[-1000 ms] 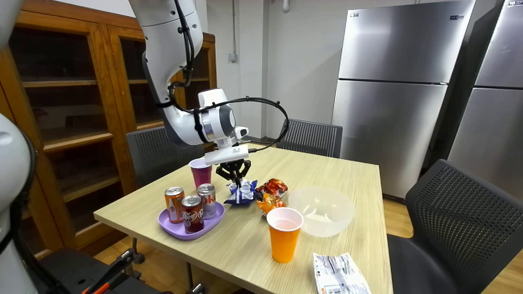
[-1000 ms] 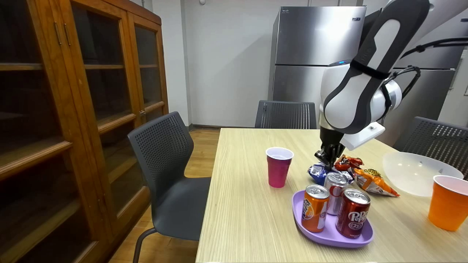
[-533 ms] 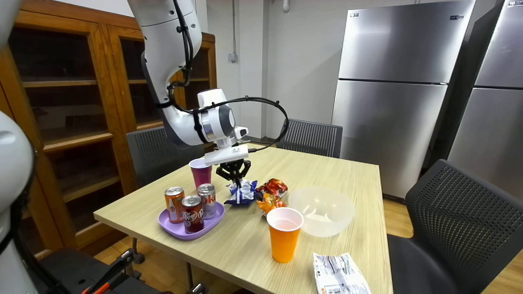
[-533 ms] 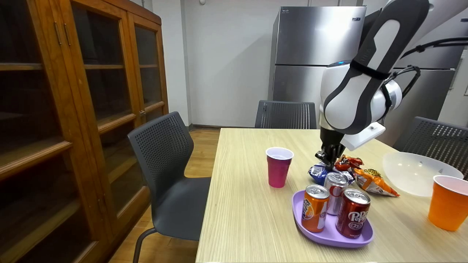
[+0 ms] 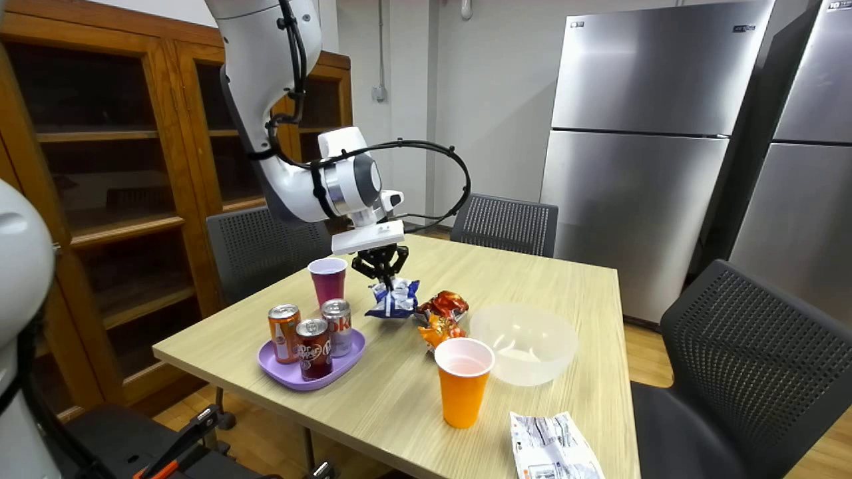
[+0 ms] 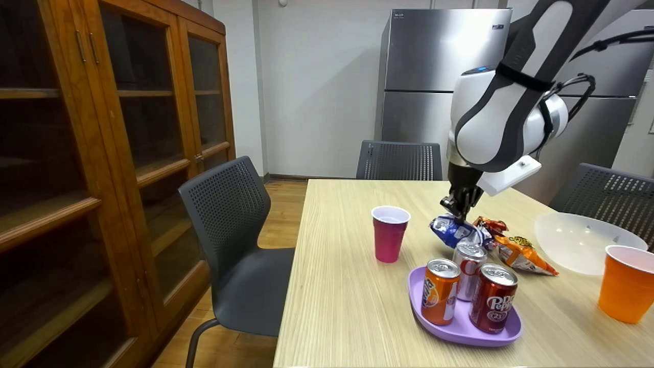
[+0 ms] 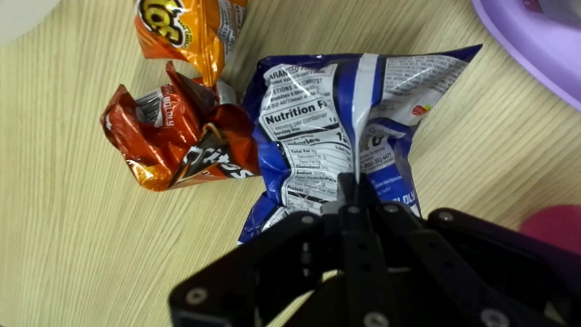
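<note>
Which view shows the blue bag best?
The wrist view: the blue bag is largest there, "Nutrition" legible, its seam pinched in the jaws, which cover part of it. Both exterior views show it smaller, below the jaws; in an exterior view the silver can hides part of it.

The claw hides part of the blue bag; the wrist view's right edge crops the purple tray and blurred magenta cup.
</note>
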`<state>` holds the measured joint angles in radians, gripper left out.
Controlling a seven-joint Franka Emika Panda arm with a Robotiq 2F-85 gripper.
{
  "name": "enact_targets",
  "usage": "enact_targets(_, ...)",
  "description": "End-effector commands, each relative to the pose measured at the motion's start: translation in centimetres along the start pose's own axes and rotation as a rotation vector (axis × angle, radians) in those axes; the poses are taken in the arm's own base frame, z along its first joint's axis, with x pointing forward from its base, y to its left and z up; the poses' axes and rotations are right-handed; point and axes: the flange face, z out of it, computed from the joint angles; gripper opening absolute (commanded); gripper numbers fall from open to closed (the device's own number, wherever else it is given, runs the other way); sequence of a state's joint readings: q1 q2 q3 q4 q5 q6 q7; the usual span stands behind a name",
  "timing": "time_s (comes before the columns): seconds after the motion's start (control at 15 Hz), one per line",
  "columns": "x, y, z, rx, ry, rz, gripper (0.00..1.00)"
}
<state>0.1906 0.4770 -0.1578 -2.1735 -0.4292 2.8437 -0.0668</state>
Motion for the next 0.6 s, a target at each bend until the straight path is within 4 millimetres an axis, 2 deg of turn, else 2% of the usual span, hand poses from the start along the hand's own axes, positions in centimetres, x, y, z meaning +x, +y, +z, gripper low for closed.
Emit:
enact_targets(0.0, -0.7, 0.6, -3.7, -0.017, 0.033, 0.012, 0.00)
enact_targets(0.53, -1.9, 3.4, -9.0, -0.042, 0.106, 0.074, 0.00)
